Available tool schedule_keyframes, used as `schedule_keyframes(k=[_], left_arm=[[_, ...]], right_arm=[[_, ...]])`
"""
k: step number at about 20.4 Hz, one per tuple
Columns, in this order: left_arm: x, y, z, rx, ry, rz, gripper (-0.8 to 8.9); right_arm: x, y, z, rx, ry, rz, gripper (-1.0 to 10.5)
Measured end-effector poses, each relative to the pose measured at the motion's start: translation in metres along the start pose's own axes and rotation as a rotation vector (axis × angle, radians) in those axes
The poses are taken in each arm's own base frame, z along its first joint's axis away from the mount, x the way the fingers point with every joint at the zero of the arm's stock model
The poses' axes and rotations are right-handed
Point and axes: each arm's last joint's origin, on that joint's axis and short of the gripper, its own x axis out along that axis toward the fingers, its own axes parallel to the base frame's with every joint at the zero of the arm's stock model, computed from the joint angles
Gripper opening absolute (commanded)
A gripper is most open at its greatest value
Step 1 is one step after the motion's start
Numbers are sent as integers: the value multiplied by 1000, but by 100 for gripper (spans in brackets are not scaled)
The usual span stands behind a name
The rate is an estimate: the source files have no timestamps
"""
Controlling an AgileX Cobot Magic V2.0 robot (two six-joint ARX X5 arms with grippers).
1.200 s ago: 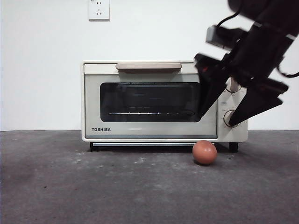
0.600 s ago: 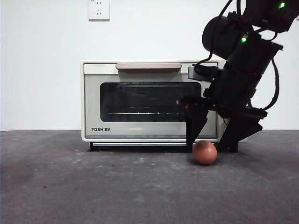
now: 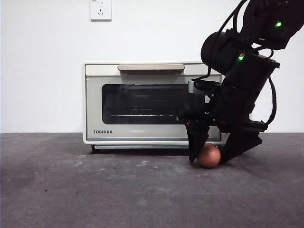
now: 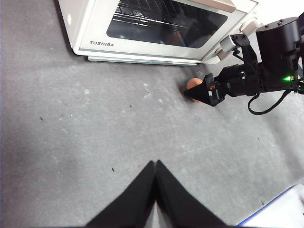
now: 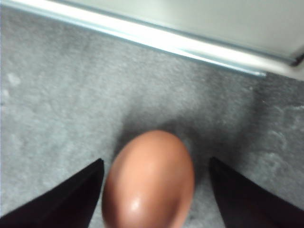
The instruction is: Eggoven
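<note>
Right arm: matte black housing with a cylindrical joint, green indicator lights, looped black cables and a small grey module; tapered black fingers. Left fingers: black, wedge-shaped.

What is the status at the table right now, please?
Right gripper open, jaws either side of the egg on the table. Left gripper shut, waiting clear. Oven door closed. Nothing blocking the egg.
</note>
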Motion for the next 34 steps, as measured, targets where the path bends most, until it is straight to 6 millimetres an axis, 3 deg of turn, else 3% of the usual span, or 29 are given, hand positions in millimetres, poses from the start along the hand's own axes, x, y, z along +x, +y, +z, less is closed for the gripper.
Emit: schedule_keyframes(k=[6, 12, 18, 25, 28, 34], left_arm=[[0, 0, 0, 0, 0, -3, 7], [2, 1, 5, 15, -24, -6, 7], [21, 1, 23, 42, -51, -73, 7], [72, -12, 65, 103, -101, -132, 7], [94, -24, 94, 141, -125, -144, 7], [134, -33, 121, 170, -97, -147, 7]], right_arm=[[0, 0, 0, 3, 2, 3, 2], [-8, 1, 1, 4, 8, 25, 3], [-81, 10, 8, -17, -91, 103, 3], [-180, 13, -8, -83, -260, 154, 3], [-208, 12, -18, -101, -316, 166, 3], [-230, 9, -30, -106, -353, 174, 3]])
